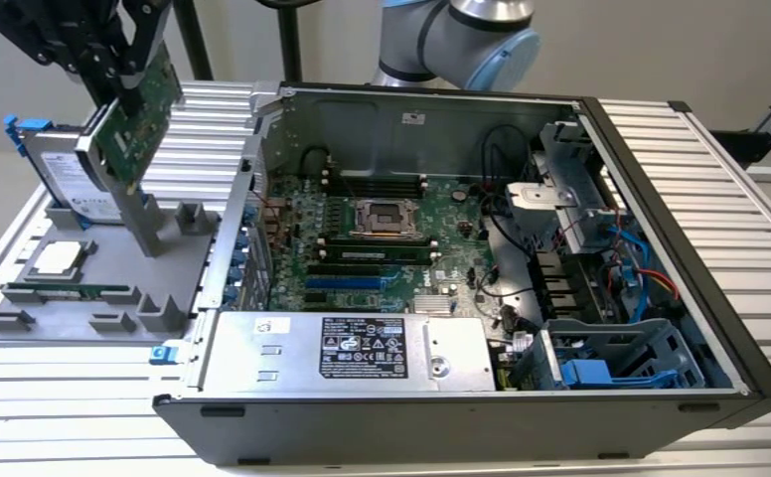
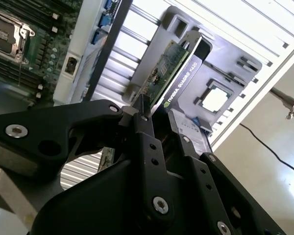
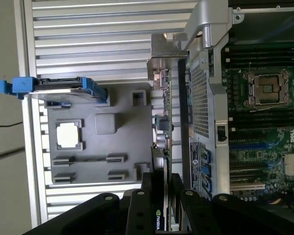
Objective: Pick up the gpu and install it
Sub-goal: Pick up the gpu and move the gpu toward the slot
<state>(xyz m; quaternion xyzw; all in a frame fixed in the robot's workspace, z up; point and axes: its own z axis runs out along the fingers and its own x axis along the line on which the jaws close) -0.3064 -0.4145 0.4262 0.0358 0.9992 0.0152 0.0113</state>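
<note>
- Black two-fingered claw [image 2: 154, 115] is closed narrow on the gpu [image 2: 174, 68], a flat green circuit board with a black cooler shroud, held tilted.
- Directly below the claw lies a grey moulded parts tray [image 1: 94, 238]. I cannot tell whether the card's lower end is clear of its posts.
- Just beside the claw stands a silver hard drive in a blue frame [image 1: 61, 169].
- Well off the claw's other side sits an open dark computer case [image 1: 492, 422] with a green motherboard [image 1: 359, 243].
- Judging by this, pick-up is in hand and installing is not begun. It calls for clearing the posts, then squaring the card's edge to a slot.

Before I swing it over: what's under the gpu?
The gray tray lies under the gpu, hard drive standing beside. The card hides its slot, so clearance there cannot be seen.
</note>
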